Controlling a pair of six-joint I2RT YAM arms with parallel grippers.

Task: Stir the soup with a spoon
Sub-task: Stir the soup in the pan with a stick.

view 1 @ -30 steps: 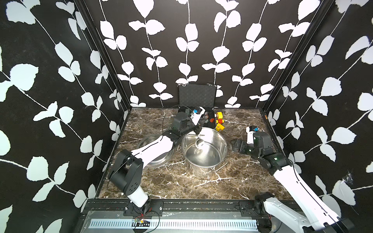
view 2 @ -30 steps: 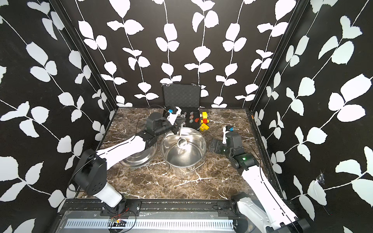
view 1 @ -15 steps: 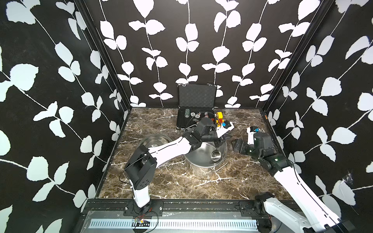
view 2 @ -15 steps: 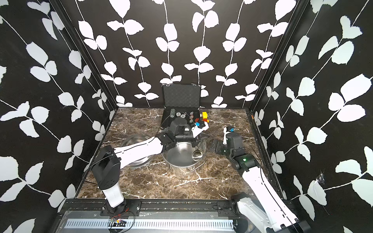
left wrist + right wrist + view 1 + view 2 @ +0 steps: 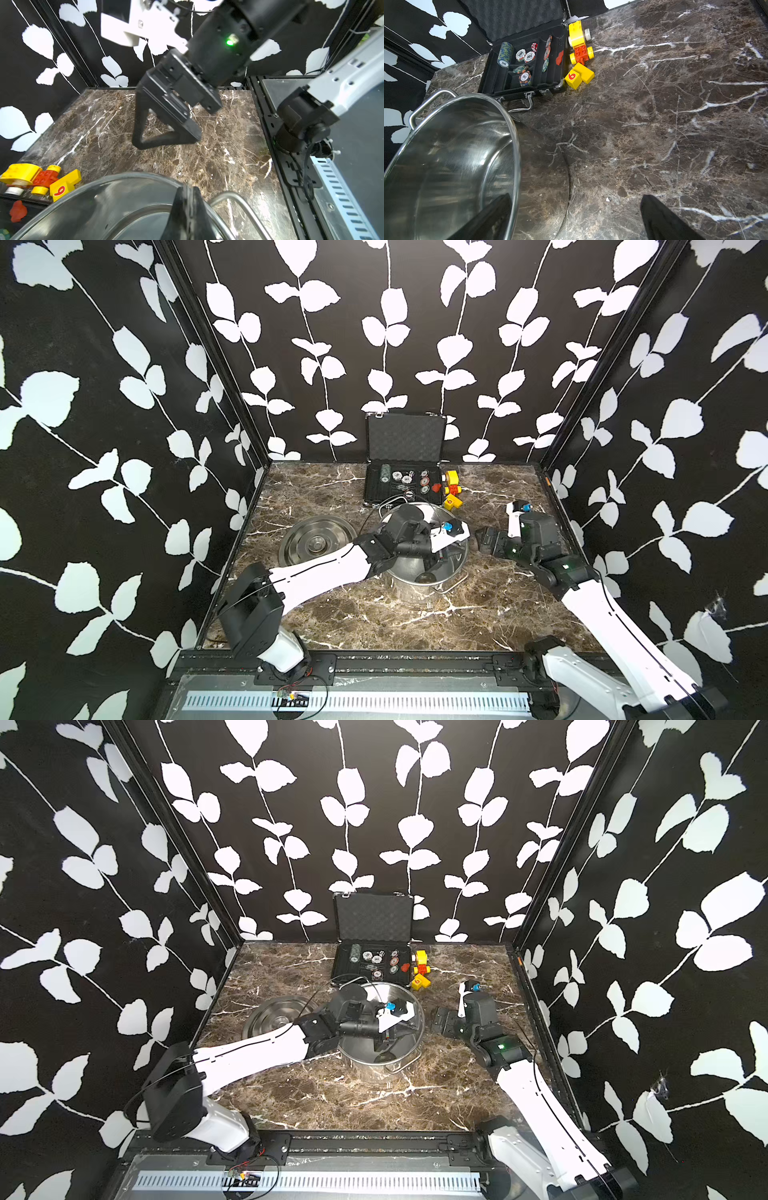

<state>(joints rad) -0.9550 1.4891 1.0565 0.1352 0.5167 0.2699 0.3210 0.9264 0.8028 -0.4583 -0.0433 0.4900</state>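
Left gripper [image 5: 188, 195], clamped on the spoon [image 5: 426, 577], has swept its bowl to the pot's [image 5: 407, 592] near-right wall; keep circling low and smooth, clear of the wide-open, empty right gripper [image 5: 480, 540] alongside.

Marble table [image 5: 374, 622]: pot [image 5: 407, 590], lid [image 5: 316, 540], case [image 5: 405, 439], blocks [image 5: 452, 490]

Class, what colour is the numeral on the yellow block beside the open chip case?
Red. The yellow block shows it best in the right wrist view.
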